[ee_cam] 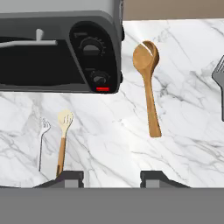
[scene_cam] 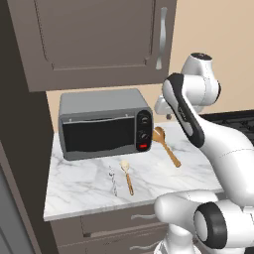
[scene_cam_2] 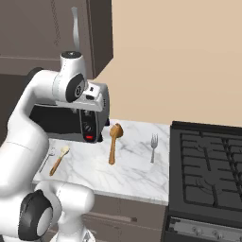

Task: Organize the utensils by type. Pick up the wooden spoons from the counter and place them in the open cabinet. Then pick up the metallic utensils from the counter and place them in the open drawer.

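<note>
Now tool (ee_cam: 111, 177) part-open, empty, above counter (ee_cam: 183, 131)

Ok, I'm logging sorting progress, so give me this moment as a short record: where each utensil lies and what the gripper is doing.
longer wooden spoon: flat on the counter, right of the toaster oven
shorter wooden spoon: on the counter in front of the oven
small metal utensil: beside the shorter spoon, apart from it
metal fork: on the counter near the stove
gripper: above the counter, jaws apart, holding nothing
sorted so far: none
</note>
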Robot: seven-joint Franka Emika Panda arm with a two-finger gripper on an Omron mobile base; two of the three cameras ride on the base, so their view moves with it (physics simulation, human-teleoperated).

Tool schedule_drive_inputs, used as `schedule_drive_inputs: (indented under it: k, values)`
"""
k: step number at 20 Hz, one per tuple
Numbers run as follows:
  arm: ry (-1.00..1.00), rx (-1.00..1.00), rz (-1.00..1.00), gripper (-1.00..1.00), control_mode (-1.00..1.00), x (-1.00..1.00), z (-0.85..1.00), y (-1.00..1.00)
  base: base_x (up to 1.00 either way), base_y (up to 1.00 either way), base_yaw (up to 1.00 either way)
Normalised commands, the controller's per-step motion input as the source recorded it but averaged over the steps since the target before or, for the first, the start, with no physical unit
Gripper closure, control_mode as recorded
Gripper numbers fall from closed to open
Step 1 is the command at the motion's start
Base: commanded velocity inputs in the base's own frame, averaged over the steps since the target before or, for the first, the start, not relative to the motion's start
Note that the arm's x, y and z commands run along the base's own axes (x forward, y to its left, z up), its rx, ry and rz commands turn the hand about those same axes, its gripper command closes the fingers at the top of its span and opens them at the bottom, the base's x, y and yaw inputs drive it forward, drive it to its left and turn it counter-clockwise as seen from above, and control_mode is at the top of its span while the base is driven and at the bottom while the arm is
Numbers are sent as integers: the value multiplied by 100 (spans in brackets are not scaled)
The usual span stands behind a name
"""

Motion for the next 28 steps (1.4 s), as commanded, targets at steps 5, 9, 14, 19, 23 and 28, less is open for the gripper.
schedule_drive_inputs:
  k: [5,9,14,19,23,28]
  values:
    - [0,0,0,-100,-100,-5,-18,-21,0,0,0]
    - [0,0,0,-100,-100,-20,-28,-29,0,0,0]
    - [0,-14,0,-100,-100,-10,-43,-13,0,0,0]
    - [-9,-10,0,-100,-100,2,-56,-2,0,0,0]
    - [-12,-8,0,-100,-100,8,-63,-1,0,0,0]
    - [-4,-2,0,-100,-100,7,-61,-10,0,0,0]
